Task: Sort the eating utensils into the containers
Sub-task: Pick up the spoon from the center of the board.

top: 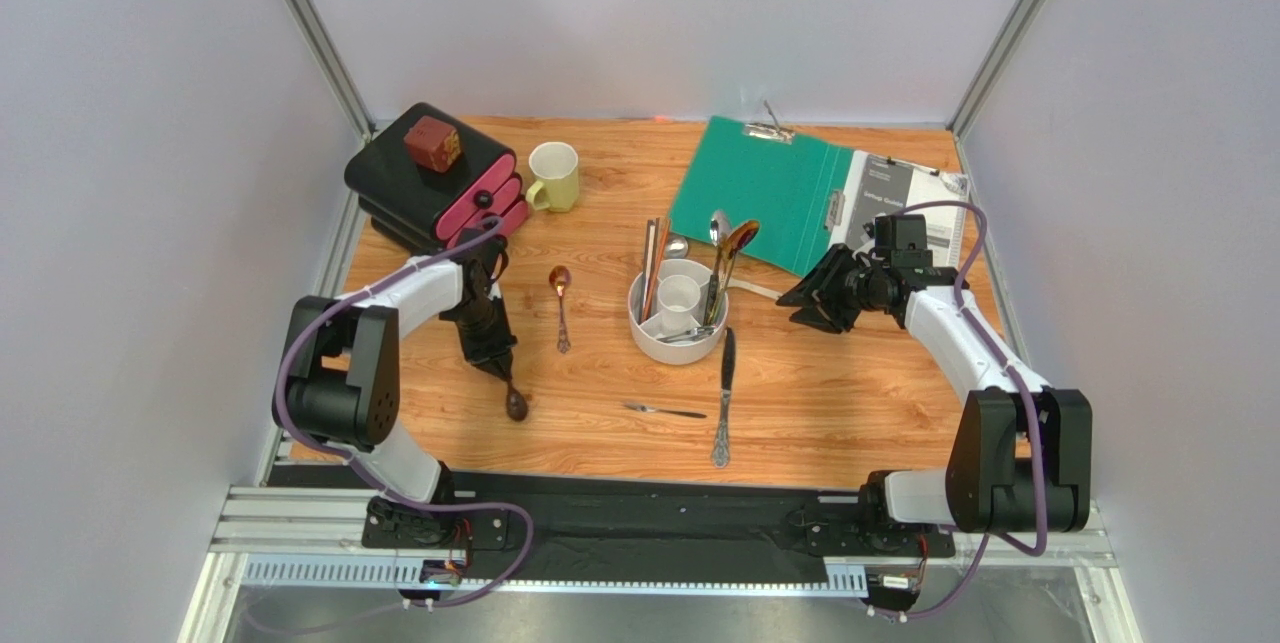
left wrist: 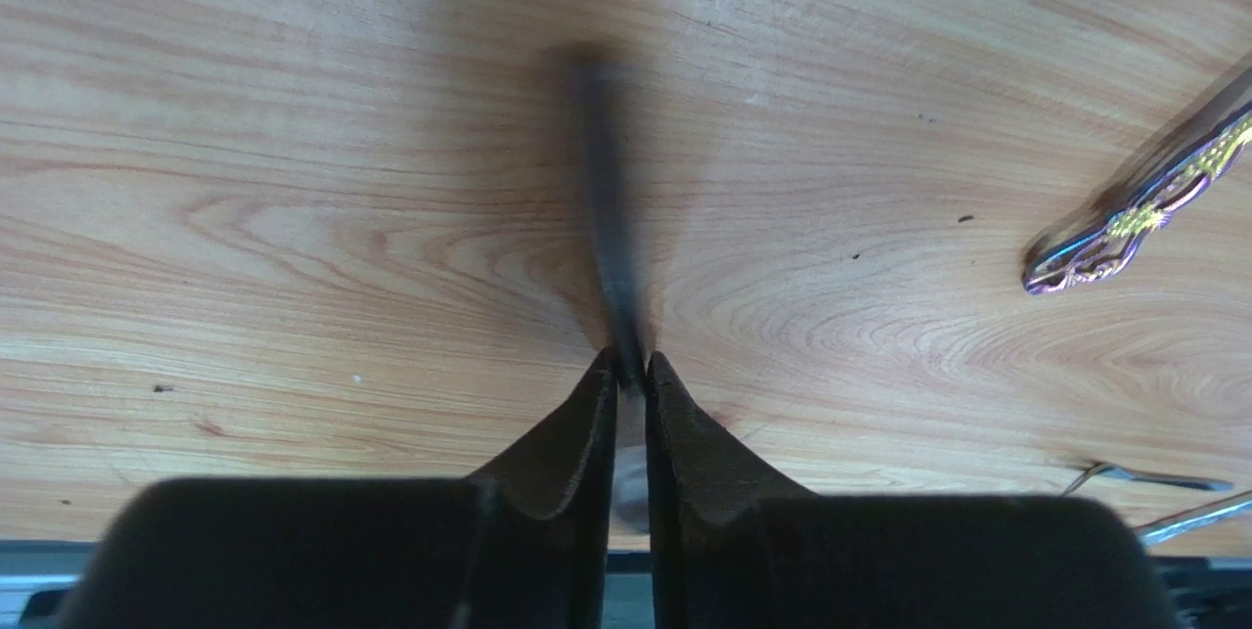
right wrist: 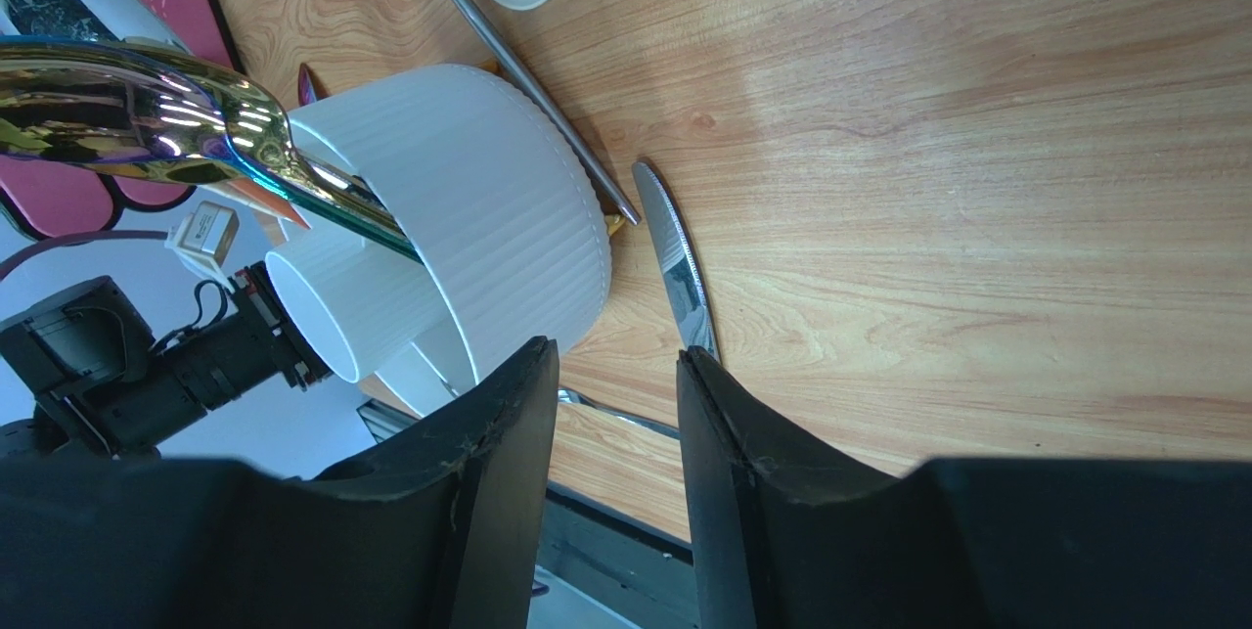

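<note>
Left gripper (left wrist: 629,370) clenched on dark brown spoon (left wrist: 600,174) handle; pinch narrow. Raise slowly clear of counter (left wrist: 221,218), carry steady to white holder (top: 672,345), lower into compartment. Right gripper (right wrist: 610,424) released beside holder.

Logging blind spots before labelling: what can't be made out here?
- Left wrist: dark utensil in the left claw is blurred, type unclear.
- Top view: compartments of the white holder too small to tell which utensil sits where.
- Right wrist: white holder wall hides its compartments; iridescent spoon cut off at left edge.
</note>
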Available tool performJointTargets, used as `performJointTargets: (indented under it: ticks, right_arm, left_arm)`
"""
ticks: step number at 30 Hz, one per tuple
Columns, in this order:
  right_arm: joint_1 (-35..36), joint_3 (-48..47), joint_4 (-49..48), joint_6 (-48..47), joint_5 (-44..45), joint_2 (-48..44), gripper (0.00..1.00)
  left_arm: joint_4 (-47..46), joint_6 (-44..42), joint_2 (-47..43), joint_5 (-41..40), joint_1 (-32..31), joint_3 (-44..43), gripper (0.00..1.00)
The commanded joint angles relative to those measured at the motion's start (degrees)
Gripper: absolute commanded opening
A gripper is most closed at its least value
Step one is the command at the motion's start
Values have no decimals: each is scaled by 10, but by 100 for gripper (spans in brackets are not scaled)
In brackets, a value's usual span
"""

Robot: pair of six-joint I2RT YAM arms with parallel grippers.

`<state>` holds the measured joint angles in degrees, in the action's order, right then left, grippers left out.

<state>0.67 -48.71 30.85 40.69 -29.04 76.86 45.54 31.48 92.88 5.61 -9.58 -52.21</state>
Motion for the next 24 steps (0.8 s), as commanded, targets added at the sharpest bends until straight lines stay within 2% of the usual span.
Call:
performJointTargets:
  ticks: [1,3,7,14,18,24]
  right_arm:
    - [-1,-18,-9,-3,-1,6,41]
    - [-1,-18,-11,-2,-1,7,41]
    - [-1,-20,-13,-1,-2,9,41]
    - [-1,-27,-18,1,-4,15,41]
    - [-1,-29,-20,0,-4,11,41]
    - [-1,-22,-21,0,-8,3,41]
  left_arm:
    - [-5,-12,4,19,4,-3,10]
    - [-9,-9,-5,26,4,5,4]
    - [-12,-8,-20,37,4,29,0]
    - [-11,-31,-74,63,4,31,0]
    - [-7,-45,-116,134,4,-6,0]
    - [-8,-51,-153,184,-17,-105,0]
